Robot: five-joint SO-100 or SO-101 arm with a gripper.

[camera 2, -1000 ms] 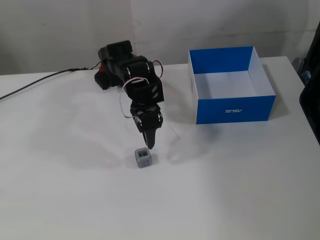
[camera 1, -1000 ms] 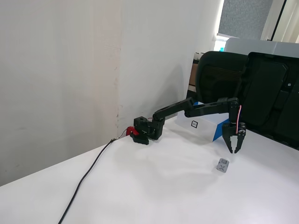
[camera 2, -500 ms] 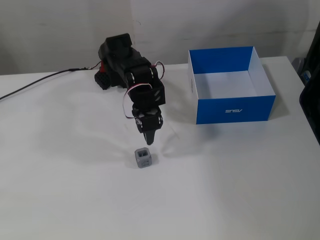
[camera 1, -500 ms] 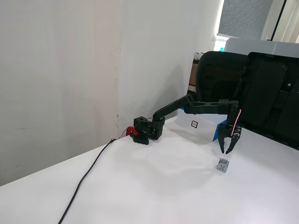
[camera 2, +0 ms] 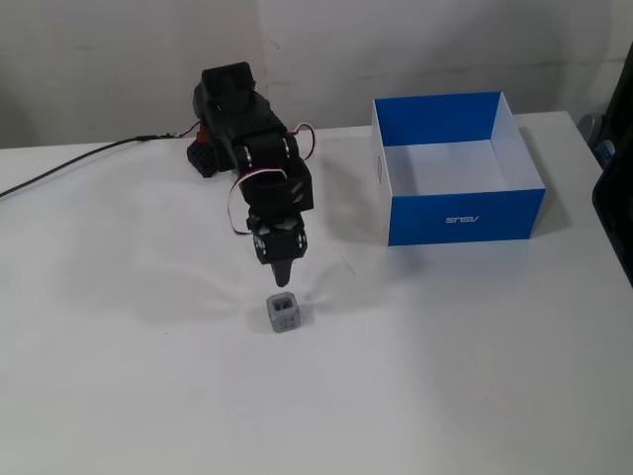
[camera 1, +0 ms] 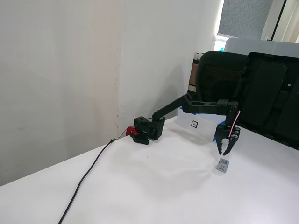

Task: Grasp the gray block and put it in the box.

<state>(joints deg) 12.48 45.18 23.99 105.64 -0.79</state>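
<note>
The gray block (camera 1: 223, 165) is a tiny light-gray cube lying on the white table, also seen from above (camera 2: 284, 313). My gripper (camera 1: 224, 151) points down just above and behind the block, not touching it. Its fingers stand a little apart with nothing between them. In the other fixed view the gripper (camera 2: 281, 281) shows edge-on as a single point just beyond the block. The box (camera 2: 465, 218) has blue sides and a white inside and stands to the right of the arm. In the first fixed view the box (camera 1: 205, 127) sits behind the arm, showing its white front.
The arm's base (camera 2: 223, 114) sits at the back of the table, with a black cable (camera 2: 69, 168) running off to the left. Black chairs (camera 1: 261, 88) stand past the table's far edge. Open white tabletop (camera 2: 445, 376) lies around the block.
The gripper has drawn back from beside the block toward the arm's base and shifted slightly left; it now hangs straight behind the block. The block and the box have not moved.
</note>
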